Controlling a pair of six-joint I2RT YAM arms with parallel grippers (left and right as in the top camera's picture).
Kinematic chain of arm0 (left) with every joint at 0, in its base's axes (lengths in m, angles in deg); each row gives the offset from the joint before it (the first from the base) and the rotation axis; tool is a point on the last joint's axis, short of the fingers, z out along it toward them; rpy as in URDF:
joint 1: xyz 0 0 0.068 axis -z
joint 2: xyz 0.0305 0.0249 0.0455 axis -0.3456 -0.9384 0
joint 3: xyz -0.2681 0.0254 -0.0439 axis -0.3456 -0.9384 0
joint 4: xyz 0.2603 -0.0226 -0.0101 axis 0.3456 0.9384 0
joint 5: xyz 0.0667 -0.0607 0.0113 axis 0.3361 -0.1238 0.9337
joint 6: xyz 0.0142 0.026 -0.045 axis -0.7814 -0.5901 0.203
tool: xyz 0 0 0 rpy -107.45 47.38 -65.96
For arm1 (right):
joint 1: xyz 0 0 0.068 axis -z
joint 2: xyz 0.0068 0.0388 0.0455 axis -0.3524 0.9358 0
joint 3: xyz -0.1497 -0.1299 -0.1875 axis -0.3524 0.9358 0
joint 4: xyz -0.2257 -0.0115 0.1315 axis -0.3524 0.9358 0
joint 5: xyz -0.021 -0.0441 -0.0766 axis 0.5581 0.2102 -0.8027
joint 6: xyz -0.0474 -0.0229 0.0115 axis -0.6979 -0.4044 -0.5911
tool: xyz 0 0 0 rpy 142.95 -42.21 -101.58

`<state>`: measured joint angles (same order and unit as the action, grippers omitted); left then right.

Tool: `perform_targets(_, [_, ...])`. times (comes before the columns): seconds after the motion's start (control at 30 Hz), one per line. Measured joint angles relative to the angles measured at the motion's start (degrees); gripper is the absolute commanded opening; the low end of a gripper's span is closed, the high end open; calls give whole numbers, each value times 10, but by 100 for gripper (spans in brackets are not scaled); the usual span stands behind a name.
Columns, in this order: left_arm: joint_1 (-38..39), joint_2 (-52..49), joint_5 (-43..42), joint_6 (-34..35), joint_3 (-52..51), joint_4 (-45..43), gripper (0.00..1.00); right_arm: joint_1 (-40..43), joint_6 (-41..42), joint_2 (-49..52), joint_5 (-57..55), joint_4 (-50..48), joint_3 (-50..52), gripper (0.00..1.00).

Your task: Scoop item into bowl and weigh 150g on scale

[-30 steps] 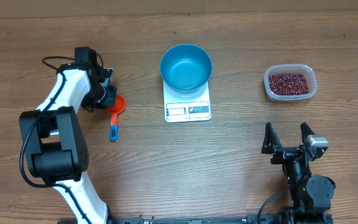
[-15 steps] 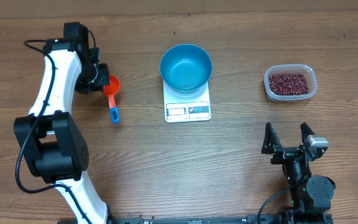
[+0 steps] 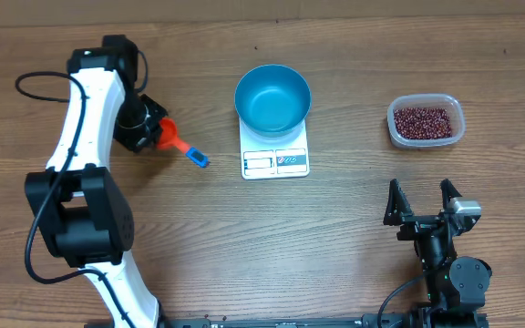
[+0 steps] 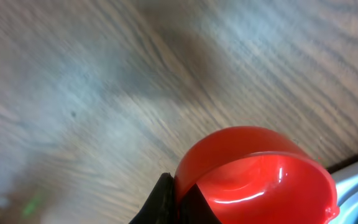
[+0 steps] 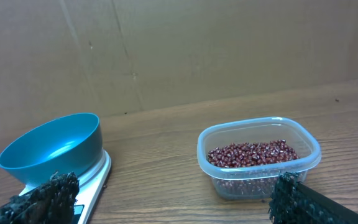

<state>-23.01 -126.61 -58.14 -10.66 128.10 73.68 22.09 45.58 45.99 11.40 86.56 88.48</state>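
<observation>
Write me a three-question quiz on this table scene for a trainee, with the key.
1. True or false: the blue bowl stands on the scale.
2. Pick one. The beans lie in: A the bowl; B the clear tub; C a heap on the scale.
3. Fill in: the orange scoop is gripped by the ___ fingers.

Key: 1 true. 2 B. 3 left; the left fingers are shut on the scoop's cup.
</observation>
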Motion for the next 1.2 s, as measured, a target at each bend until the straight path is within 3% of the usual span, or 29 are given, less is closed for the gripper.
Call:
perform_targets(0.4, [102, 0, 56, 117, 0, 42, 4, 0, 0, 0, 0, 0, 0, 100])
perform_targets(0.73, [189, 30, 84, 146, 0, 41, 4, 0, 0, 0, 0, 0, 0, 100])
perform_targets(0.93, [205, 115, 90, 179, 3, 41, 4, 0, 0, 0, 0, 0, 0, 100])
perform_targets(1.2, [218, 129, 87, 192, 4, 48, 4, 0, 0, 0, 21, -21, 0, 100])
